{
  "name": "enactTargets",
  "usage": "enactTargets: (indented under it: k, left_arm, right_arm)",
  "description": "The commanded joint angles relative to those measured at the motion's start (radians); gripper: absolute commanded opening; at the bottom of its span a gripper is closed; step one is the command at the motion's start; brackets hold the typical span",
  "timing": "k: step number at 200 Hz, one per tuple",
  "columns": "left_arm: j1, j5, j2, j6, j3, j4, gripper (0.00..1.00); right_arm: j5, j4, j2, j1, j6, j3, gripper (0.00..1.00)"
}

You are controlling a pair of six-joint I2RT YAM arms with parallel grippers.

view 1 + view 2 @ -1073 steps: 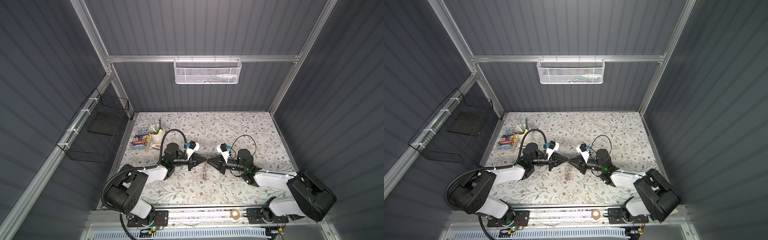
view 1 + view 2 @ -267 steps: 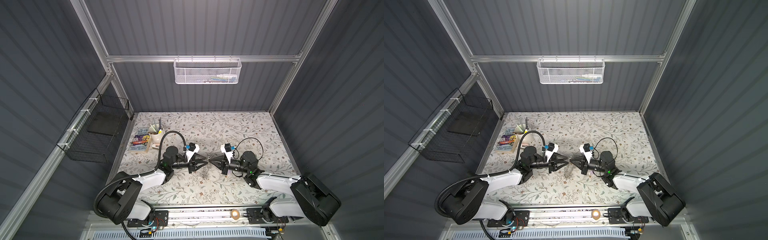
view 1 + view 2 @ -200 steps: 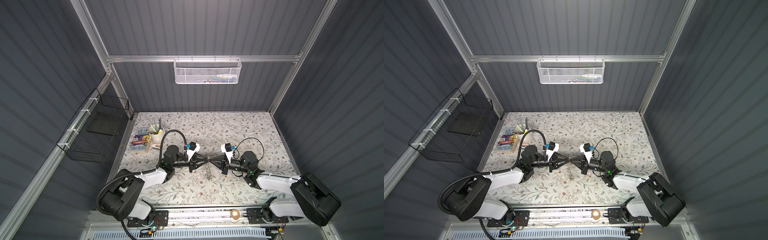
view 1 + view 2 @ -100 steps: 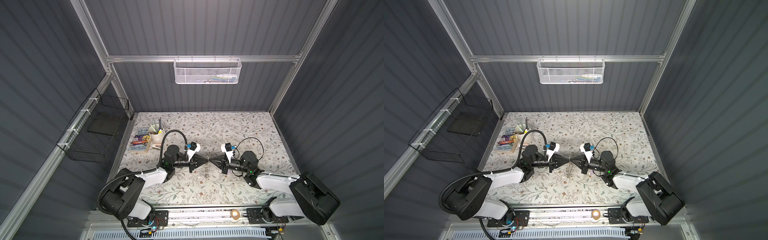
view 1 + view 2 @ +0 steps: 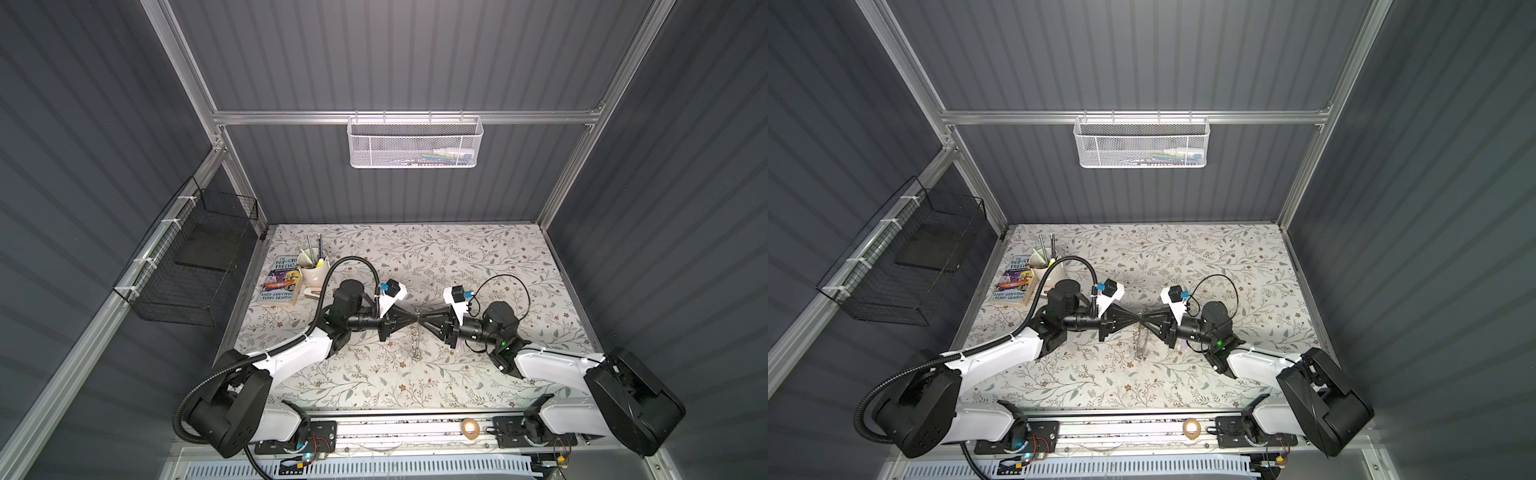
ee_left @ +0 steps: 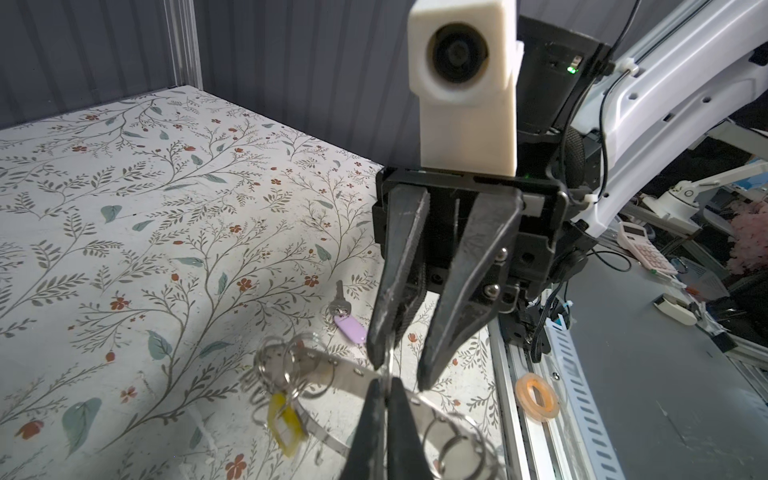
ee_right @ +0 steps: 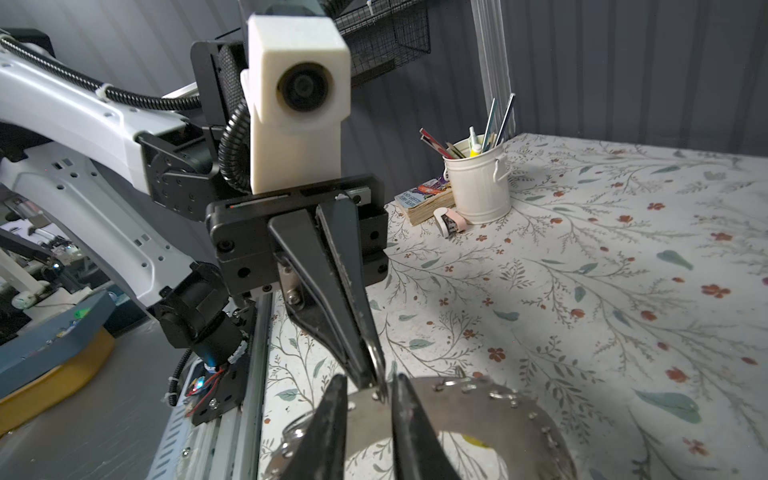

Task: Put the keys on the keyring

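**Current state.** The left end effector (image 7: pixel 371 371) is clenched on the outer rim of the keyring (image 6: pixel 332 371) and holds it clear of the surface (image 6: pixel 166 208). In both top views the keyring (image 5: pixel 417 341) hangs edge-on below the point where the two end effectors meet. The right end effector (image 6: pixel 401 372) is released. Its jaws stand apart on either side of the rim, just beside the left grip, and they clamp nothing.

**Keys.** A yellow tag (image 6: pixel 284 420) hangs from the keyring among the wire loops (image 6: pixel 274 370). Its key cannot be made out clearly. The lilac key (image 6: pixel 340 309) lies flat on the surface, apart from the keyring and below the right end effector.

**Step in hand.** Judged from this layout, the yellow key is already attached. The keyring is supported by the left end effector alone, which leaves the right one free. The lilac key remains to be fitted.

**Next move, requirements.**
1. Close the right end effector on the rim without knocking the keyring, because the left grip covers only a narrow edge.
2. Keep it up at the keyring until it has taken hold.
3. Open the left end effector only after the right one has closed, and shift its position.
4. Expect the loops and the yellow tag to swing, so let them settle before threading.
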Motion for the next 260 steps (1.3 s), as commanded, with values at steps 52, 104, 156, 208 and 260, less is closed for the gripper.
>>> enactTargets:
  k: [52, 104, 156, 208, 260]
  left_arm:
    - [-0.005, -0.022, -0.035, 0.269, 0.221, -0.511, 0.00]
    - [-0.007, -0.016, 0.023, 0.414, 0.367, -0.780, 0.00]
    - [-0.013, -0.014, 0.091, 0.513, 0.492, -0.950, 0.00]
    - [-0.023, -0.017, 0.152, 0.572, 0.576, -1.058, 0.00]
    - [-0.031, -0.022, 0.171, 0.581, 0.590, -1.069, 0.00]
  right_arm:
    - [0.042, 0.057, -0.070, -0.056, 0.048, -0.040, 0.48]
    - [0.034, 0.019, -0.073, -0.056, 0.037, -0.028, 0.50]
    - [-0.006, -0.025, -0.044, -0.037, 0.022, 0.004, 0.46]
    - [-0.020, -0.073, -0.035, -0.022, -0.002, 0.027, 0.38]
    - [-0.034, -0.082, -0.023, -0.016, -0.002, 0.036, 0.32]
